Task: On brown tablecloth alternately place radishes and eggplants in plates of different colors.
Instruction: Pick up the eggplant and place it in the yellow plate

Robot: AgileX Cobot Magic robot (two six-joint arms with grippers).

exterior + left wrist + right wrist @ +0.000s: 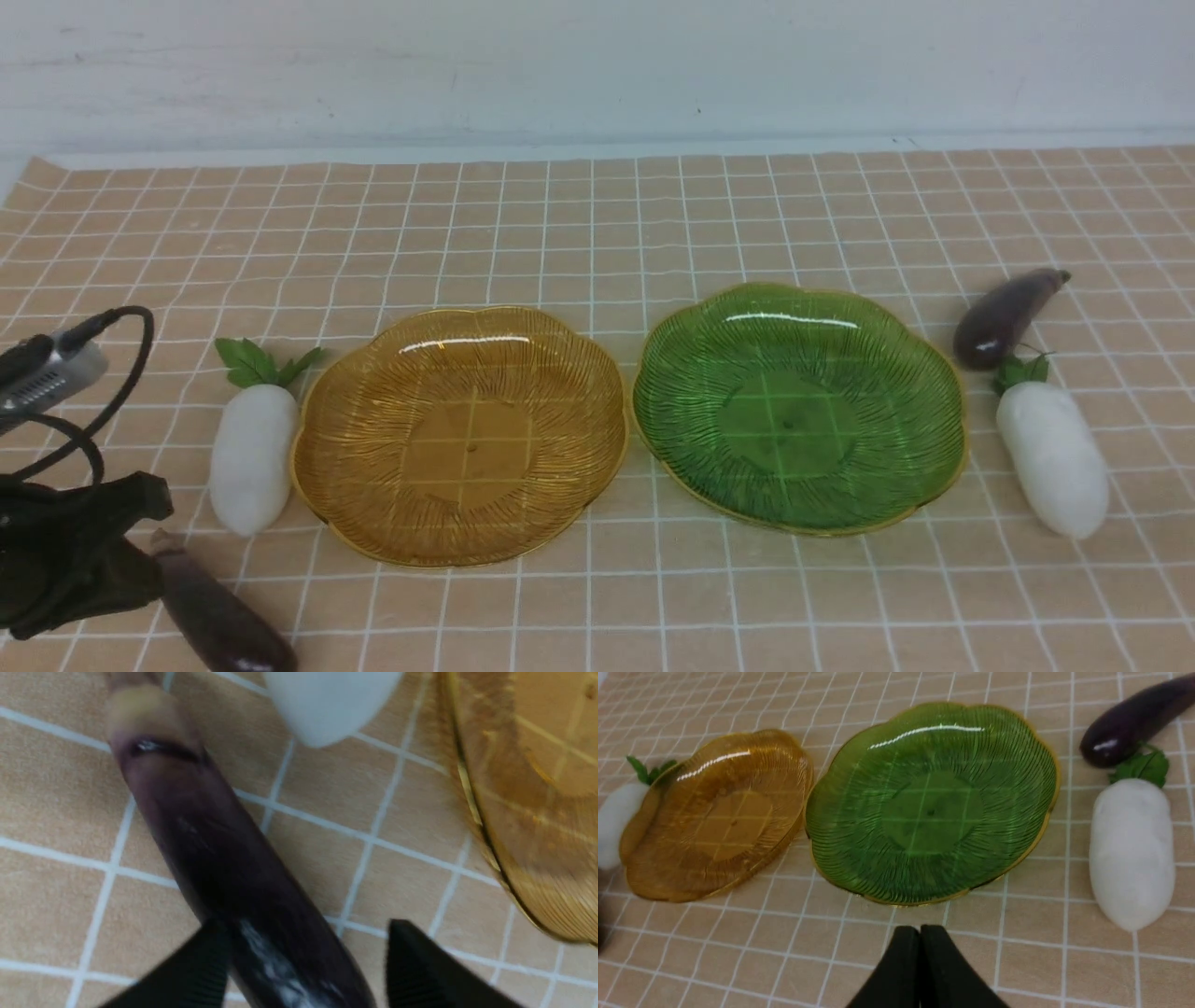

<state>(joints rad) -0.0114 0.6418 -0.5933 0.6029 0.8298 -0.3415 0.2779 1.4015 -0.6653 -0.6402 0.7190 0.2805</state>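
Now, the left hand (303, 938) is spread open low over the cloth (597, 233), one black finger on each side of an eggplant (205, 844), with nothing gripped yet. One finger sits close against the skin and the other stands clear. The picture is blurred, so I can't call contact.

That eggplant lies on the surface at seven o'clock from the amber plate (462, 434), and a radish (250, 457) sits at nine o'clock, hard by the rim. Both plates are bare. The green plate (798, 411) has a second radish (1053, 457) at three o'clock and a second eggplant (1004, 317) at two o'clock. The right hand (920, 938) is pinched closed on nothing, hovering above the cloth at six o'clock from the green plate.

About that eggplant: the skin is glossy and throws back bright streaks, so I'd expect it to be slick. It's round and tapering too, the sort of shape that squirts out of a squeeze or rolls. It's probably light.

The best hold, I'd say, is square across the fat belly, where the fingers are lined up, and not on the thin stem end. A firm, centred close should do it. The radish tip lies near, so lift straight up, and set it down gently on that thin, glassy-looking plate.
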